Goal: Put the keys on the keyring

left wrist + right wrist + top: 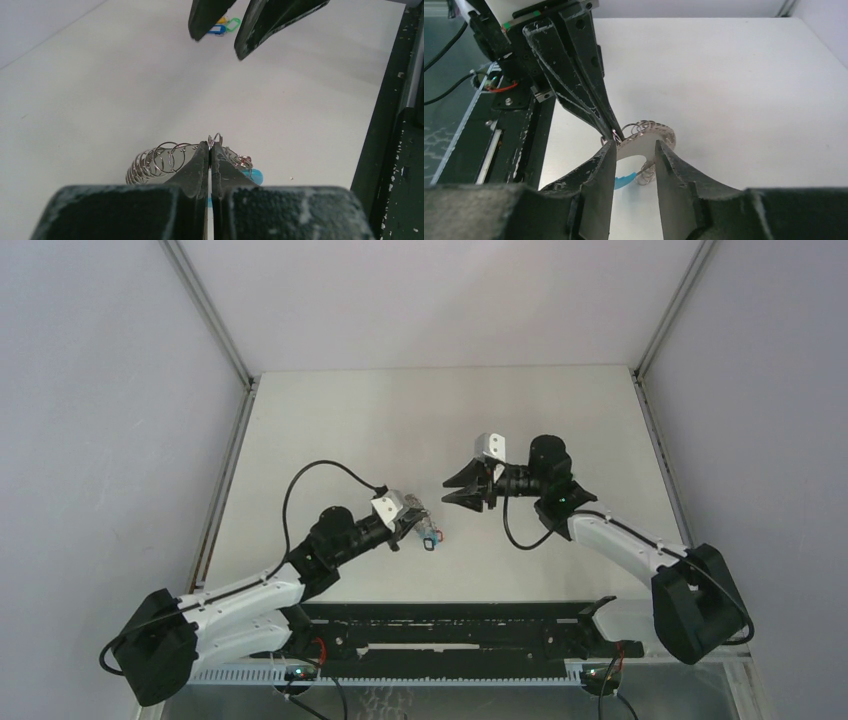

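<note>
The keyring (155,162) is clamped by one small loop in the left gripper (210,145), jaws pressed together. The right gripper (634,145) is held just to its far right, jaws apart (clear of the ring). The keys (222,25) are seen beyond it on the table (400,420).

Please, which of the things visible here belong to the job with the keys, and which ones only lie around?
For the job:
- keyring, pinched in the shut left gripper
- keys, on the table beyond the right gripper
- right gripper, open, facing the keyring

Only around:
- black rail at the near table edge
- left arm's cable
</note>
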Action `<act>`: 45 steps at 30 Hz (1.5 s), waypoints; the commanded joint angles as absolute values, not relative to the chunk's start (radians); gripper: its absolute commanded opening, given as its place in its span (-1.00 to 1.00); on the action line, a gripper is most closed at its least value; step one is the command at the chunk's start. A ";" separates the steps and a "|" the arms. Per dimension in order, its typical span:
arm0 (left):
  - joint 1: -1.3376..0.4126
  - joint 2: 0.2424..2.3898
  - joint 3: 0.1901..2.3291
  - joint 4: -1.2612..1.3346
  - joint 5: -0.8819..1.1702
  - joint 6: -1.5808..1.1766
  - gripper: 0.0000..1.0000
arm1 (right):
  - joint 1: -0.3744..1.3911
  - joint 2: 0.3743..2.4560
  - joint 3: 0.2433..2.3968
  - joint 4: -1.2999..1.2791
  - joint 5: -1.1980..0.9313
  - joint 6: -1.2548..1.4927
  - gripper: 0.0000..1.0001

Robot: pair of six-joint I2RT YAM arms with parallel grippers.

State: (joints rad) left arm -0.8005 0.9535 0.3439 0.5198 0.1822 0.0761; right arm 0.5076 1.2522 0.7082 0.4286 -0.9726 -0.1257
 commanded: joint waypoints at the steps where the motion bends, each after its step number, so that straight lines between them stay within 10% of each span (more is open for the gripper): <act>1: -0.792 0.970 0.367 0.653 0.238 0.093 -1.00 | 0.526 1.310 0.763 0.440 -1.063 -0.172 -0.35; 34: -0.790 1.022 0.340 0.782 0.260 0.003 -0.99 | 0.586 1.390 0.764 0.392 -1.049 -0.163 -1.00; 45: -0.790 0.927 0.290 0.741 0.193 -0.038 -0.17 | 0.582 1.318 0.764 0.300 -0.973 -0.252 -1.00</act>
State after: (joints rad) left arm -0.7921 0.9714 0.3222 0.6945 0.2146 -0.0071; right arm 0.5777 1.3533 0.7292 0.3027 -0.9939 -0.2157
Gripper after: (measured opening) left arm 0.408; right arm 0.003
